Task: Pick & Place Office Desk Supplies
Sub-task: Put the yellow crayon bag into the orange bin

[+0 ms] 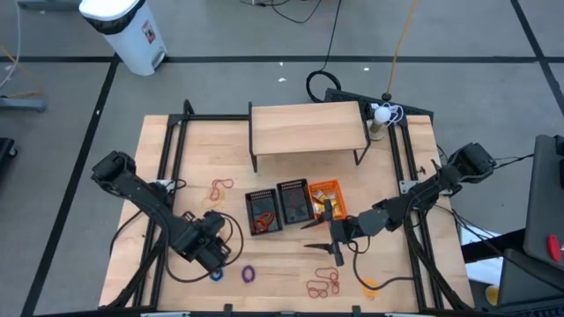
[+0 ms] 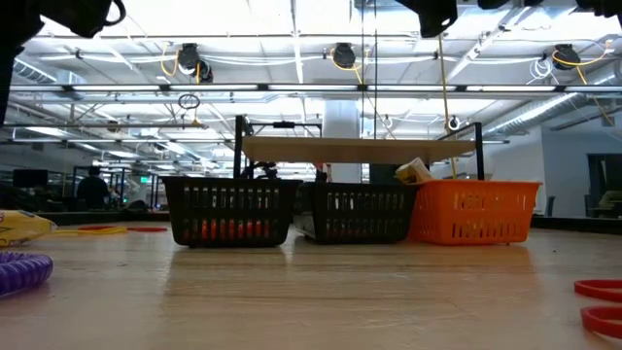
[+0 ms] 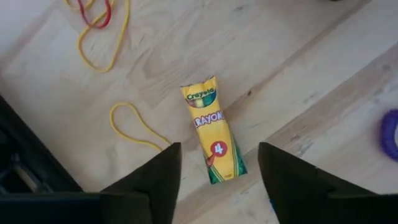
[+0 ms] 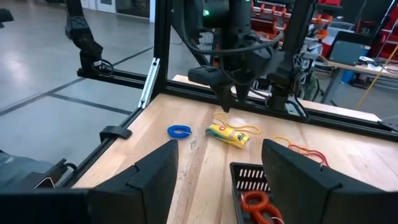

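Under your left gripper (image 3: 214,180), whose fingers stand apart and hold nothing, the crayon box (image 3: 212,130) lies flat on the table (image 3: 292,56), so next lower and squeeze it.

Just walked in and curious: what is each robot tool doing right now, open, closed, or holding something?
Left tool: open, empty, above the crayon pack lying on the table.
Right tool: open, holding nothing.
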Controlling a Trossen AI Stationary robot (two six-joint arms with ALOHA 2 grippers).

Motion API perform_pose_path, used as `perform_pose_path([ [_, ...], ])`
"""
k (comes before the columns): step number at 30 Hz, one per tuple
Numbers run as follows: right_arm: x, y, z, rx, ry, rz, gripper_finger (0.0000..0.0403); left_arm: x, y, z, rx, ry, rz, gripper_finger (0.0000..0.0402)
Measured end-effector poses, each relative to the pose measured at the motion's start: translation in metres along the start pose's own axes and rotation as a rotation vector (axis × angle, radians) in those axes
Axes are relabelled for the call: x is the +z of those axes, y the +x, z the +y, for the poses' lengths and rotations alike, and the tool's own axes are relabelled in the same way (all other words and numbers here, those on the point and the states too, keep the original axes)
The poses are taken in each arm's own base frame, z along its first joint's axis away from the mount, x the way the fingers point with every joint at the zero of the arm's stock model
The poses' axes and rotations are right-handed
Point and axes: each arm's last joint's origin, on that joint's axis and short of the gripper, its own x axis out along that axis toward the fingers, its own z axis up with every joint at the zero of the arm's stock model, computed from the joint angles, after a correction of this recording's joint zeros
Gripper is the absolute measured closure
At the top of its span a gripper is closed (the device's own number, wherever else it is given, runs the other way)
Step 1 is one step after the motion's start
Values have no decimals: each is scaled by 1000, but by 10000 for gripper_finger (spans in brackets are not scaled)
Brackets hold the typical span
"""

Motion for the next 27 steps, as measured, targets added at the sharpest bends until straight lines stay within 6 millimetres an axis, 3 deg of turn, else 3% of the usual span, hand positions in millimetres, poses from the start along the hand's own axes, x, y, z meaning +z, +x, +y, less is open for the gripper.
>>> perform_pose_path([
  [8, -2, 0, 0, 1, -1, 19, 183, 1, 8, 0, 3, -118, 67, 143],
  [16, -4, 0, 1, 3, 54, 39, 185, -6, 11, -12, -130, -136, 80, 151],
  [27, -8, -3, 9, 31, 93, 82, 184, -20, 23, -15, -65, -116, 93, 153],
])
